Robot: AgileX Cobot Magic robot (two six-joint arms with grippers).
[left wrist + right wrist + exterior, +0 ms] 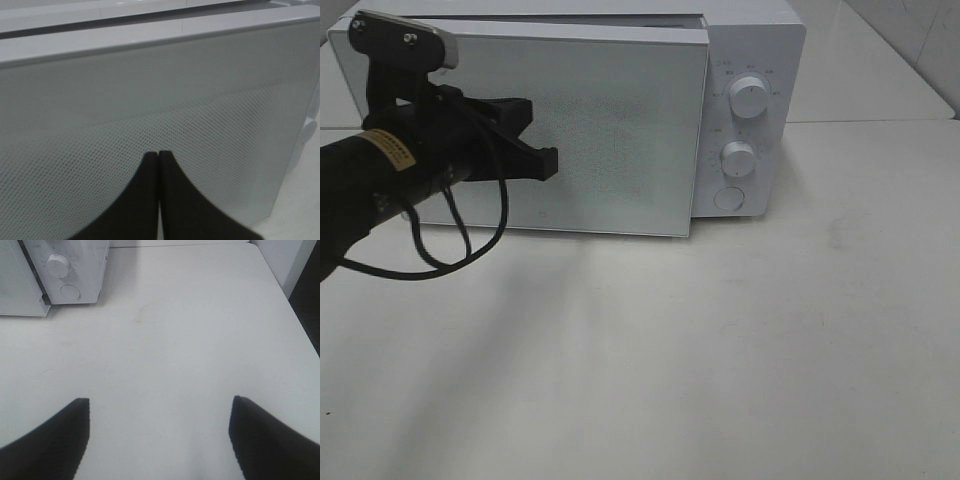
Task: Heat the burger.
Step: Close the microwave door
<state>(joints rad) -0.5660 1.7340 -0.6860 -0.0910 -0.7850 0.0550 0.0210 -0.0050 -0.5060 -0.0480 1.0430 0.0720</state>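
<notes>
Door-closing is, I judge, the step in hand: my left pincer [545,165], fully closed and empty, faces the ajar microwave door [620,130], which needs pressing flush; my right pincer [160,410] hangs wide open, empty; the burger is unseen, presumably inside.

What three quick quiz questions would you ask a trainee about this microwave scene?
1. True or false: the microwave door is fully closed against the body.
2. The left gripper in front of the door is: A open, B shut, C out of view.
3. How many knobs are on the control panel?
Key: 1 false, it stands slightly ajar; 2 B; 3 two.
</notes>
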